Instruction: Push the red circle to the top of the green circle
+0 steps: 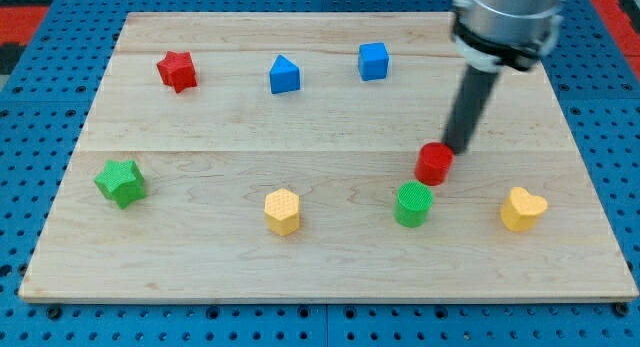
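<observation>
The red circle (434, 163) lies on the wooden board (330, 267), right of centre. The green circle (413, 204) sits just below it and slightly to the view's left; the two nearly touch. My tip (459, 147) stands at the red circle's upper right edge, touching or almost touching it. The dark rod rises from there to the arm's grey body at the view's top right.
A red star (177, 70), a blue pentagon-like block (284, 75) and a blue cube (373, 61) lie along the top. A green star (121, 182) is at the left, a yellow hexagon (283, 211) at bottom centre, a yellow heart (523, 209) at bottom right.
</observation>
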Robot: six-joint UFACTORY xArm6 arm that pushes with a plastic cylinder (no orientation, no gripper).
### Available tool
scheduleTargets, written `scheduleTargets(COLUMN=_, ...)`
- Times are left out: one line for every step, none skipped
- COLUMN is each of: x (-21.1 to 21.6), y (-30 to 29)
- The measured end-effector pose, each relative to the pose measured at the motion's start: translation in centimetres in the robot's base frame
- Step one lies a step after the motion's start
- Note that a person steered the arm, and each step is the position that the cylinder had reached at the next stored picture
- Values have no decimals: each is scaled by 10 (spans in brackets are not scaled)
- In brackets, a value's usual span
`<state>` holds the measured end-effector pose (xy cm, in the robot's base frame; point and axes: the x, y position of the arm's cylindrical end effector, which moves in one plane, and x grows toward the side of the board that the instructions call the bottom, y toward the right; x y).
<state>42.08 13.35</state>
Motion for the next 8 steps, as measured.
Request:
scheduleTargets(x=17, y=-6)
scheduleTargets(x=43, y=24)
scheduleTargets(x=46, y=41)
scheduleTargets(x=46, y=36)
scheduleTargets(x=59, y=35)
scheduleTargets(x=31, y=1)
scheduleTargets(x=41, y=-49)
scheduleTargets(x=64, y=-58)
